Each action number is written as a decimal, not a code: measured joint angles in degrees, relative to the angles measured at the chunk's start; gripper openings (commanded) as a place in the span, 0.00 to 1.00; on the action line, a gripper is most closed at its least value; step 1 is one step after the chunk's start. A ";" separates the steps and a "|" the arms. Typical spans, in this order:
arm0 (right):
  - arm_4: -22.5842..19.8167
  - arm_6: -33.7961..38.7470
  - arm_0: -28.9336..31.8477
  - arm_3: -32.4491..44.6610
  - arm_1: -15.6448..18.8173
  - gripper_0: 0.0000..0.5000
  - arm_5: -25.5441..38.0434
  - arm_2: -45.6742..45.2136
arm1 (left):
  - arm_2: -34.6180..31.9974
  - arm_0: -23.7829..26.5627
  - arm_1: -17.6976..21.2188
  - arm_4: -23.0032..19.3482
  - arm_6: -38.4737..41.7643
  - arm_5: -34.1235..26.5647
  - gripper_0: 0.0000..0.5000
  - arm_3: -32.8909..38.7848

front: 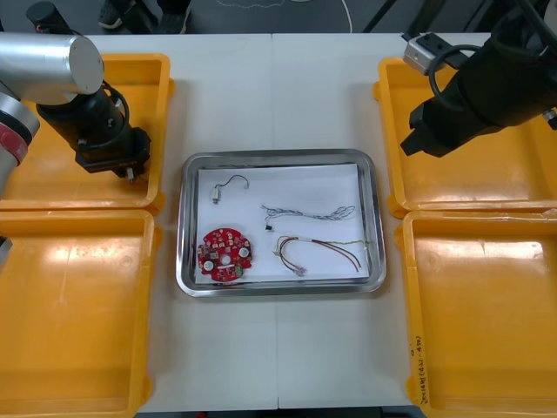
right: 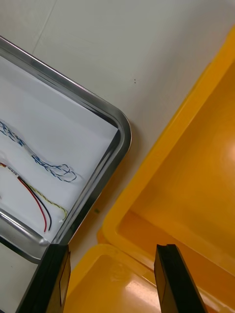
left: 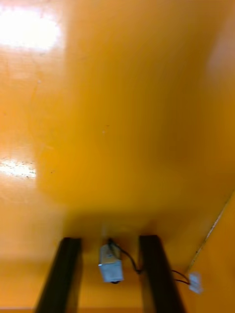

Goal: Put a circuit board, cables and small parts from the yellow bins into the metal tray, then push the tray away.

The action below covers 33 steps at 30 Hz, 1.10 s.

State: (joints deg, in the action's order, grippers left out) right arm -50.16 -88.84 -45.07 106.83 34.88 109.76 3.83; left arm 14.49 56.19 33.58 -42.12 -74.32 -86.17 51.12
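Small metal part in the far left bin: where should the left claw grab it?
Take the small metal part by its body, straight down: it lies between the open left claw fingers, black cable trailing aside. The right claw hangs over the right bins.

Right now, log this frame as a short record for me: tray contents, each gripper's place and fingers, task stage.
In the metal tray: circuit board, blue and white cable, red and yellow cable, small metal part with black cable
Left gripper: low in the far left yellow bin, fingers open around another small metal part
Right gripper: above the far right yellow bin, by the tray's corner, fingers open, nothing between them
Task stage: tray not yet pushed away
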 measured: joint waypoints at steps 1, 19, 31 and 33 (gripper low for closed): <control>0.01 0.09 0.72 0.49 0.18 1.00 0.00 -0.29 | 0.00 0.00 0.00 0.00 -0.21 0.01 0.00 0.00; -1.44 5.34 14.08 7.64 4.26 1.00 0.00 -7.63 | -4.02 0.12 -0.02 0.05 -0.22 -2.71 0.00 0.37; -1.86 12.73 22.63 12.49 4.27 1.00 0.01 -12.59 | -7.75 0.12 4.15 0.61 -0.22 -14.75 0.00 12.30; -1.86 15.70 23.57 13.83 4.27 1.00 0.01 -12.59 | -7.86 0.13 4.94 0.65 -0.22 -16.39 0.00 14.04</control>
State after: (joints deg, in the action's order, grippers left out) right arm -52.02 -73.14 -21.51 120.66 39.15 109.77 -8.76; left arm 6.62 56.32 38.52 -41.47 -74.54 -102.56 65.16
